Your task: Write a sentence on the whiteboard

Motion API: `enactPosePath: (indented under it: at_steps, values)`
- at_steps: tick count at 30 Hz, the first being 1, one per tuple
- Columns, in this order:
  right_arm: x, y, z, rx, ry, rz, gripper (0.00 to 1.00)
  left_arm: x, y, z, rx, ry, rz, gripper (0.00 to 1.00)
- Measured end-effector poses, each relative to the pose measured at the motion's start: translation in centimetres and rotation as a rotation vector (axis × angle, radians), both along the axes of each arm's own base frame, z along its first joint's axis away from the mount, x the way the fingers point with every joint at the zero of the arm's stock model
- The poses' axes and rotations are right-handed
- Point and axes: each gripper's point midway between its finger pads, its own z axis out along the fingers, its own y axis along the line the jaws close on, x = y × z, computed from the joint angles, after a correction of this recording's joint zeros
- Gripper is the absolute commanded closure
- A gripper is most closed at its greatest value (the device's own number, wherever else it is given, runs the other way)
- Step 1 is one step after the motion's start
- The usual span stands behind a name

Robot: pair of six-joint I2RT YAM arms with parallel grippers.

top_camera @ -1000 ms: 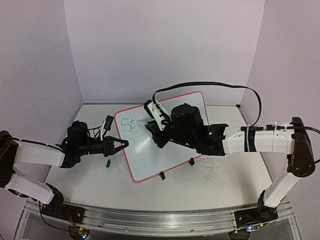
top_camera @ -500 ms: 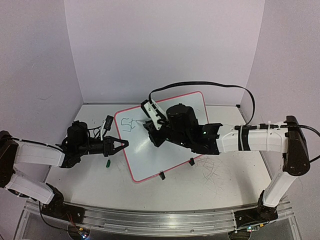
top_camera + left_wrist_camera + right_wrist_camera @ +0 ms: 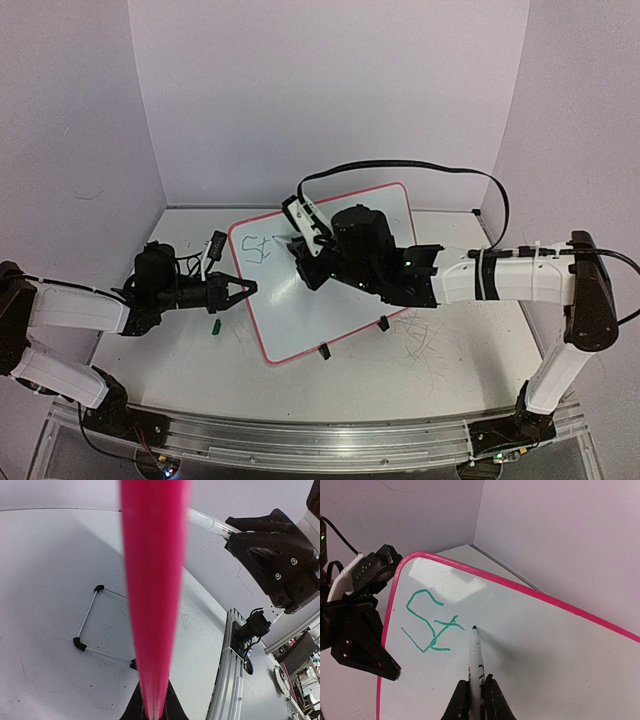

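Note:
The whiteboard [image 3: 330,290] lies tilted in the middle of the table, white with a pink rim [image 3: 530,592]. Green handwriting reading "St" [image 3: 430,625] sits near its upper left corner and also shows in the top view [image 3: 258,248]. My right gripper [image 3: 476,682] is shut on a white marker [image 3: 475,655], whose dark tip rests on the board just right of the "t". In the top view the right gripper [image 3: 300,245] hovers over the board's upper left. My left gripper [image 3: 243,290] is shut on the board's left rim [image 3: 152,605], which fills the middle of the left wrist view.
A small green marker cap [image 3: 214,326] lies on the table left of the board. Two black clip feet [image 3: 352,337] stick out at the board's near edge. Old scribbles [image 3: 425,345] mark the table at right. Purple walls enclose the back and sides.

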Motion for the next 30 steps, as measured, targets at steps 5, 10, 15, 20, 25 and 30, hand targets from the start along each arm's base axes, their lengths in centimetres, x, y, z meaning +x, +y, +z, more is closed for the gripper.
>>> enactPosePath:
  at_steps: [5,10,15,20,25,30]
  values:
    - [0.1,-0.2,0.0,0.0,0.002,-0.014,1.0,0.0,0.0,0.0,0.0,0.0,0.0,1.0]
    - [0.2,-0.3,-0.2,0.001,0.01,-0.026,1.0,0.0,0.0,0.0,0.0,0.0,0.0,1.0]
    - [0.2,-0.4,-0.5,0.001,0.02,-0.029,1.0,0.0,0.0,0.0,0.001,0.001,0.0,1.0]
    - [0.1,-0.5,-1.1,-0.006,0.033,-0.028,1.0,0.0,0.0,-0.1,0.002,0.004,0.0,1.0]
    - [-0.1,-0.6,-1.5,-0.006,0.048,-0.026,1.0,0.0,0.0,-0.2,0.005,0.008,0.0,1.0]
    - [-0.3,-0.8,-1.8,-0.007,0.061,-0.022,1.0,0.0,0.0,-0.2,0.005,0.008,0.0,1.0]
